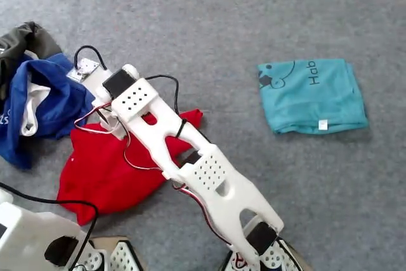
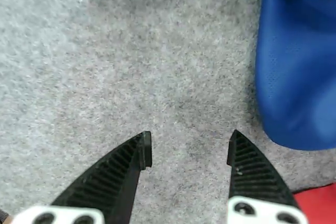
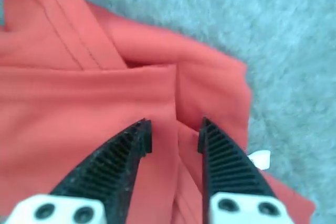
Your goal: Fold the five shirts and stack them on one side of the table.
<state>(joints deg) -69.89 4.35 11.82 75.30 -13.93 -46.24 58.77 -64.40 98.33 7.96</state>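
The red shirt [image 1: 104, 172] is the one you are working on. It lies in a crumpled heap near the front of the table [image 1: 222, 30], with folds going every way, so it needs to be spread flat before you can fold it.

Your right gripper [image 3: 174, 129] hangs just over the red shirt, at a spot where one layer of cloth ends in a straight edge. Its fingers are a little way apart and have nothing in them. The edge sits right between them, so this looks like a good spot to pinch.

Your left gripper [image 2: 189, 140] is over bare table, with its fingers wide apart and nothing in them. The red shirt is just off to one side of it, so it is close enough to help pull the cloth flat.

The teal shirt [image 1: 311, 96] is folded into a neat square, far off on the other side of the table. I think that is where the stack starts.

The blue shirt [image 1: 44, 99] and the dark grey shirt [image 1: 25, 37] are piled up in a messy bunch beside the red one, waiting for their turn. There is some white cloth in the blue one. I cannot tell if it is another shirt.
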